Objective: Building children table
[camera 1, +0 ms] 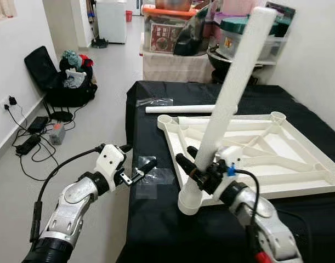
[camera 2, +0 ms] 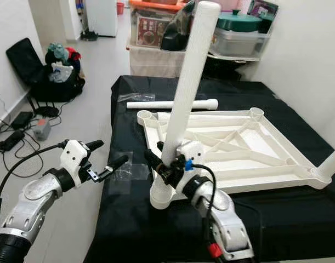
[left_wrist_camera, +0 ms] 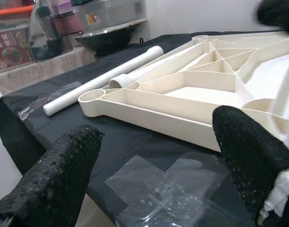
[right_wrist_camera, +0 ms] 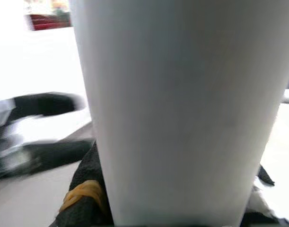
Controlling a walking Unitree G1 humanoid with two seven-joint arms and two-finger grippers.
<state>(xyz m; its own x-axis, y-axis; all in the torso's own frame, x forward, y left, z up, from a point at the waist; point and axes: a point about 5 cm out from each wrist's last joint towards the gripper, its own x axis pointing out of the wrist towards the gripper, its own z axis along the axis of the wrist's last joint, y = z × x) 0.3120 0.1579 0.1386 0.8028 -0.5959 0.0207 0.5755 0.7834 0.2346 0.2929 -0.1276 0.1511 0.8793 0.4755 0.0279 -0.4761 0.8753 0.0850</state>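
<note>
Here the right gripper [camera 2: 166, 164] has its jaws pinched on a white table leg [camera 2: 183, 98], standing tilted in the near corner socket of the upturned tabletop [camera 2: 266, 159] on the black-covered bench [camera 2: 299, 224]. The left gripper [camera 2: 109, 159] hovers beside the bench edge, jaws spread. Another leg [camera 2: 172, 104] lies behind.

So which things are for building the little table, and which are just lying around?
For the table: upside-down tabletop; leg held by the right gripper; spare leg; left gripper.

Lying around: plastic wrap; storage boxes; bag; cables.
</note>
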